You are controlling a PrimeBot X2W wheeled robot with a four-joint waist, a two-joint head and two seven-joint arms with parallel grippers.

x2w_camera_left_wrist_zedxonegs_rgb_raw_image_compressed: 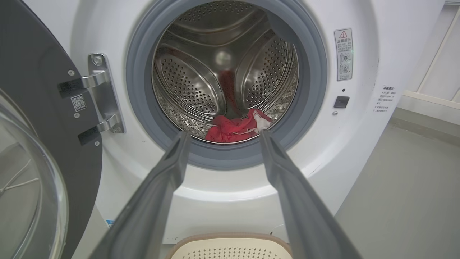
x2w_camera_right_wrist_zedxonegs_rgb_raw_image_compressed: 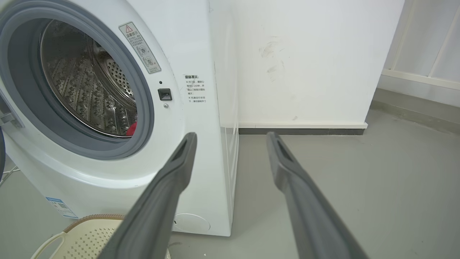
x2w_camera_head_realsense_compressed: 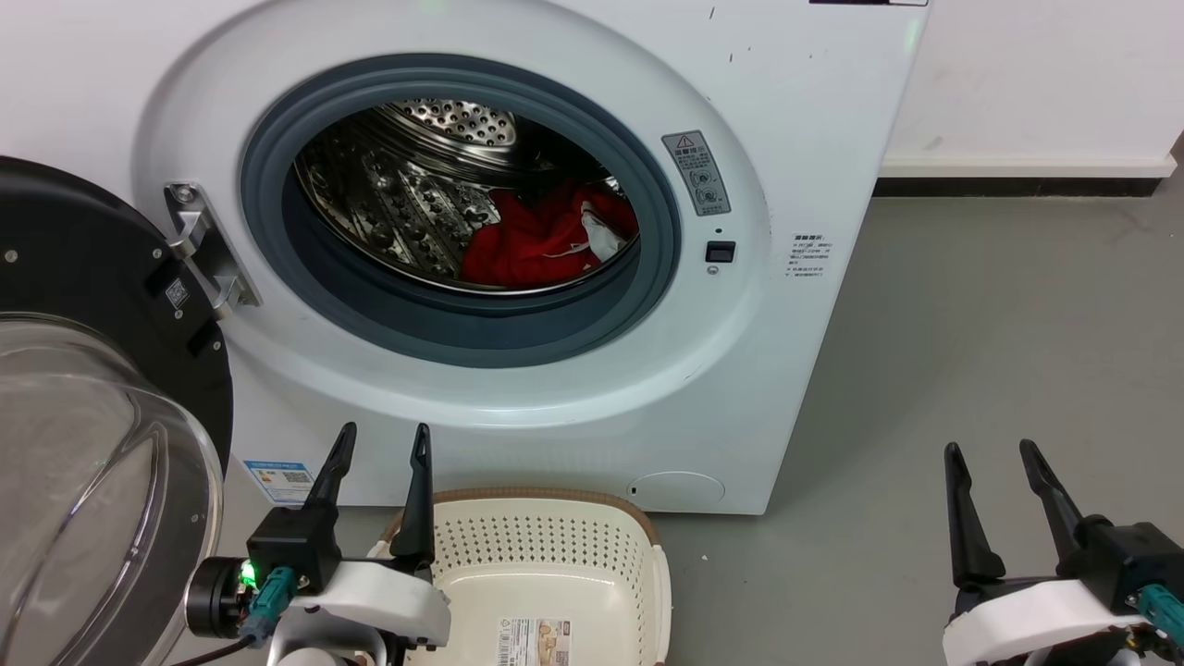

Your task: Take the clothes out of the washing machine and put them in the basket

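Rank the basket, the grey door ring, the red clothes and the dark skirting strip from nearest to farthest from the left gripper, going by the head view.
1. basket, right beside the left gripper, lower right.
2. grey door ring, ahead on the washing machine front.
3. red clothes, deeper, inside the drum.
4. dark skirting strip, far right at the wall.

The grey floor (x2w_camera_head_realsense_compressed: 1008,370) meets a white wall (x2w_camera_head_realsense_compressed: 1045,74) at the back. A dark strip (x2w_camera_head_realsense_compressed: 1017,187) runs along the wall's foot, under a white ledge (x2w_camera_head_realsense_compressed: 1017,166). The wall carries some faint scuff marks (x2w_camera_right_wrist_zedxonegs_rgb_raw_image_compressed: 269,54).
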